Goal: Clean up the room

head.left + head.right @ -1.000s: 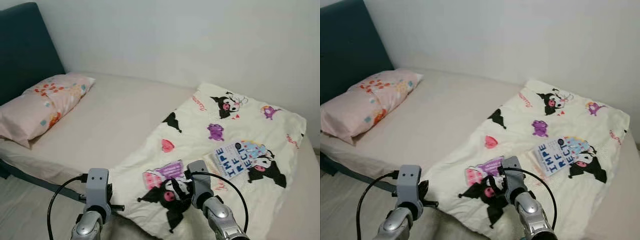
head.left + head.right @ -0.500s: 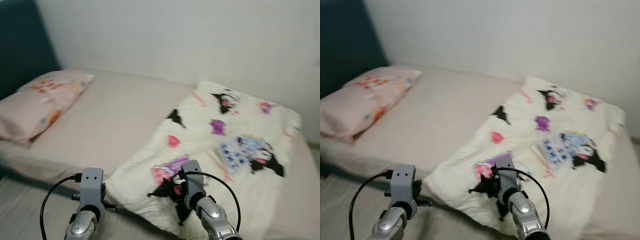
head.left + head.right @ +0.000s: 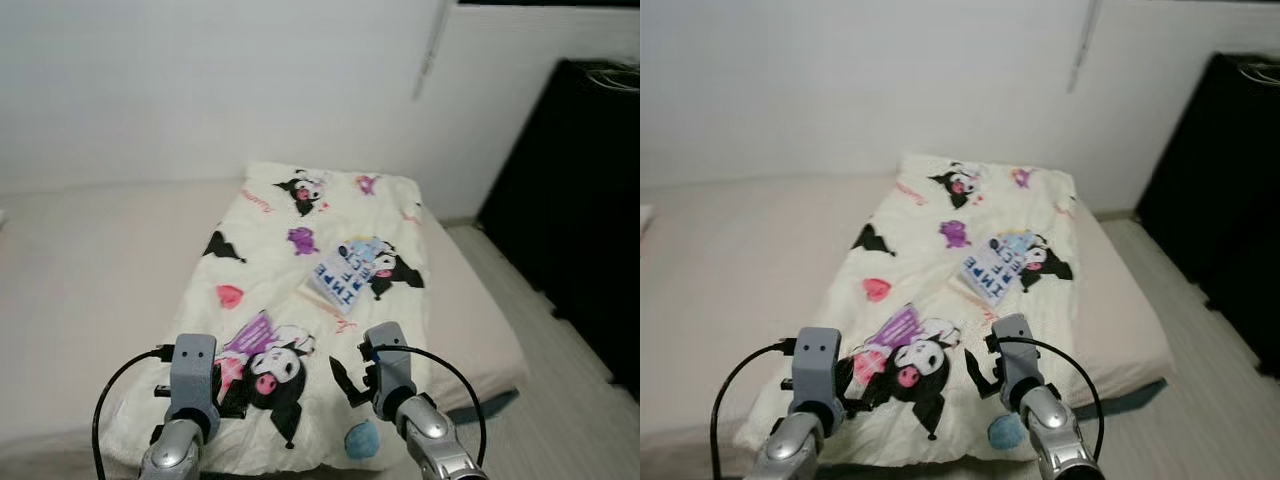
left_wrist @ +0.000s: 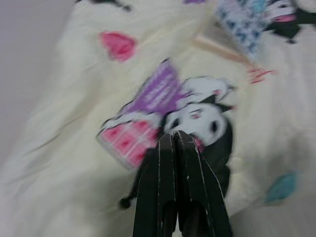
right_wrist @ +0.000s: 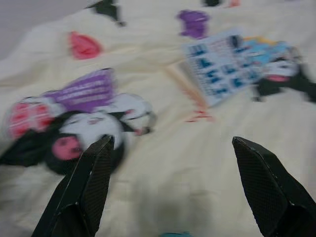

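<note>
A cream blanket [image 3: 300,300] printed with black cartoon figures lies spread over the beige bed [image 3: 90,290]. On the blanket rests a blue and white book [image 3: 348,275] with large letters on its cover; it is also in the right wrist view as the book [image 5: 222,66]. My left gripper [image 4: 173,140] hovers low over the blanket's near end, its fingers pressed together and holding nothing. My right gripper [image 5: 173,143] hangs over the same end of the blanket, fingers [image 5: 89,187] spread wide with only cloth below. In the head view both arms reach in from below, left gripper [image 3: 232,392] and right gripper [image 3: 345,375].
A tall black cabinet [image 3: 590,190] stands on the right past the bed's foot. Pale wood floor [image 3: 570,400] runs between it and the bed. A white wall [image 3: 200,90] backs the bed. A small blue shape [image 3: 362,438] sits at the blanket's near edge.
The whole view has swung right: the pillow and dark headboard have left the picture and the black cabinet and floor have come in. Both arms keep their pose.
</note>
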